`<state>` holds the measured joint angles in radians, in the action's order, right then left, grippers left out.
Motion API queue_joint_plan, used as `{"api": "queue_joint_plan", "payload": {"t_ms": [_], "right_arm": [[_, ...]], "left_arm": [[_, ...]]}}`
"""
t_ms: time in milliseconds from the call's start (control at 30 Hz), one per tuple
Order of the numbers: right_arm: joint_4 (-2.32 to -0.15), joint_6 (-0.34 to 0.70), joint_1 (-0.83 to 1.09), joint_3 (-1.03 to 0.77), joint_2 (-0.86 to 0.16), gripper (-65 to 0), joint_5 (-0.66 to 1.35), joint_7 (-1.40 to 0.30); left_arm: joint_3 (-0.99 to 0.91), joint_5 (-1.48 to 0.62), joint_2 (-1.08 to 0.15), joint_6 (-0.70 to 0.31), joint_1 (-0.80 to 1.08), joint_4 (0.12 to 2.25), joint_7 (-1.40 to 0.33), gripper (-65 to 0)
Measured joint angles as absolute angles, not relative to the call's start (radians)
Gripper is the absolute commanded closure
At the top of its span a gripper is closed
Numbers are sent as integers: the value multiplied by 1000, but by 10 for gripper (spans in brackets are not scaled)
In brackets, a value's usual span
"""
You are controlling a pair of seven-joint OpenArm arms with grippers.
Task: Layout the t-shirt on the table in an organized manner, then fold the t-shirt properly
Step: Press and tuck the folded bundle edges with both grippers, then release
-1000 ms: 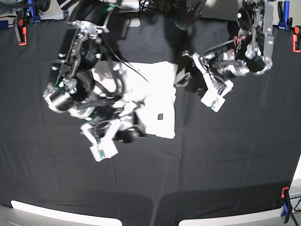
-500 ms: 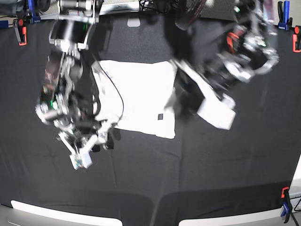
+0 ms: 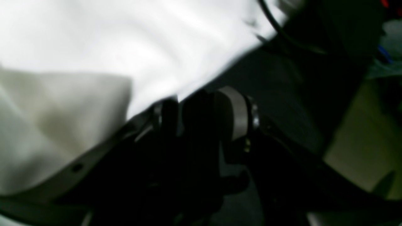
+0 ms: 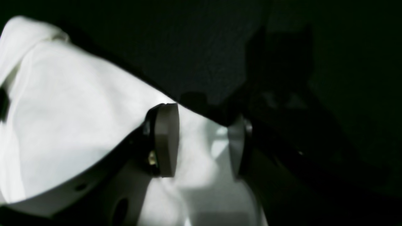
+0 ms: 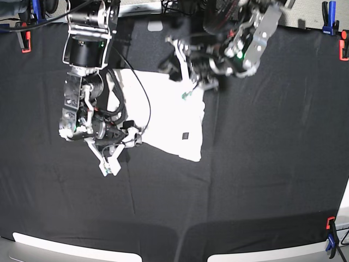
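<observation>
The t-shirt (image 5: 163, 109) lies folded in a white rectangle on the table (image 5: 262, 180), plain side up, its small dark tag (image 5: 186, 135) near the front right corner. My right gripper (image 5: 132, 137) is open at the shirt's front left edge. In the right wrist view its pads stand apart over white cloth (image 4: 78, 119), and the gripper (image 4: 202, 144) holds nothing. My left gripper (image 5: 173, 61) is over the shirt's far edge. In the blurred left wrist view the gripper (image 3: 201, 117) has its pads apart, with the shirt (image 3: 110, 47) beside them.
Red clamps (image 5: 24, 41) (image 5: 343, 46) and a blue clamp (image 5: 327, 13) hold the black cloth at the far edge. Another clamp (image 5: 330, 240) sits at the front right. Cables hang from the right arm (image 5: 87, 54) across the shirt's left side.
The left arm swung from the right of the shirt to its far edge. The right gripper moved out to the front left, then back to the shirt's edge. The shirt lies much as before.
</observation>
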<state>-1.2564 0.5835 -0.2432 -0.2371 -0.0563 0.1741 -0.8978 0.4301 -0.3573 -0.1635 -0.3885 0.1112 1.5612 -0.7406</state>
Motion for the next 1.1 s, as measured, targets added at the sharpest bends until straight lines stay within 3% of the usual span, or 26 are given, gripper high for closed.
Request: {"api": "queue_joint_plan", "payload": {"t_ms": [200,433,900,1100], "right_arm": [[-1289,658,-209,-237,-101,-249,336,-1037],[-1468,659,-109,-244,-113,-249,384,-1136],[-1732,659,167,-245,-78,-249,506,-1146],[-1810,663,170,-321,-72,-249,445,-1147]], "left_arm": [[430,-321,-167,-321,56,1550,-757,-220],[429,-193,-167,-298,-1,1546,-759,-220],[426,-190,-167,-295,-20,1546,-734,-219],[426,-201,-191,-294,35,1628,-791,-124]]}}
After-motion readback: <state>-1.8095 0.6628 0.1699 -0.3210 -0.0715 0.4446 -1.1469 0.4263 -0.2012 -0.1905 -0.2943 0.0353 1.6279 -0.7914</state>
